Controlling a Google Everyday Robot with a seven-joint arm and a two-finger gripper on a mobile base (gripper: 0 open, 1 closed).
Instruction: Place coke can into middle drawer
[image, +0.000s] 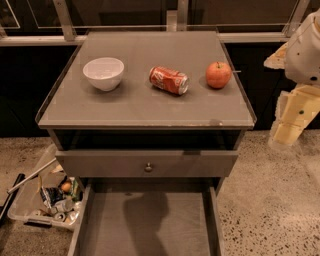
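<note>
The coke can (169, 80) lies on its side on the grey cabinet top (145, 107), between a white bowl and an apple. The middle drawer (150, 225) is pulled out at the bottom of the view, its flat grey floor bare and shadowed. My gripper (291, 124) hangs off the cabinet's right side, over the floor, well right of the apple and apart from the can. It holds nothing.
A white bowl (103, 73) stands left of the can and a red-orange apple (218, 75) right of it. A closed drawer front with a round knob (148, 167) sits above the open drawer. A clear bin of clutter (47, 200) is on the floor at left.
</note>
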